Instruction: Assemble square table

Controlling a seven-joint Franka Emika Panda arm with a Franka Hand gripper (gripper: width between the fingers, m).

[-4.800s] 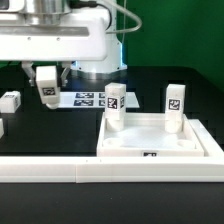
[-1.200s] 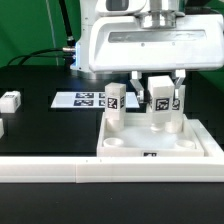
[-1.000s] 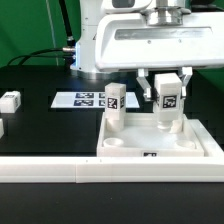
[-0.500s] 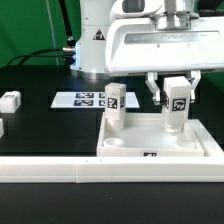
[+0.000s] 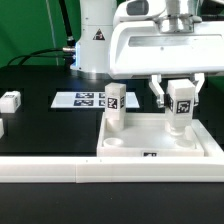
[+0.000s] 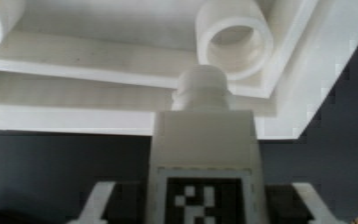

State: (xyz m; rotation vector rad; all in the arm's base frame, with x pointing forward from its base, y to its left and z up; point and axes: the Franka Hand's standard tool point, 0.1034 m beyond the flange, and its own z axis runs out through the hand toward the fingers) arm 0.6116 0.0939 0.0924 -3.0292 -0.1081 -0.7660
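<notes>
**Leg block gripped over a corner of the tabletop**

The gripper [image 5: 181, 100] is seen partly closed. Its fingers [image 5: 160, 95] are clamped on the two sides of a white tagged leg block [image 5: 183, 106], which is held upright. In the wrist view the same leg block [image 6: 202, 150] is seen along its length, its narrow peg end [image 6: 201, 88] pointing at the tabletop. A corner hole [image 6: 240, 42] lies just beside the peg's tip and out of line with it. Whether the peg touches the tabletop cannot be told.

The white square tabletop [image 5: 190, 150] lies rim-up on the black table [image 5: 40, 130], toward the exterior view's right. The held leg block is placed over its near corner on the exterior view's right. A second leg block [image 5: 114, 106] stands upright in the far corner on the exterior view's left.

The marker board [image 5: 82, 99] lies flat beyond the tabletop. A loose leg block [image 5: 10, 101] rests well apart, at the exterior view's left edge. A long white border rail [image 5: 50, 171] runs along the near side, just in front of the tabletop.
</notes>
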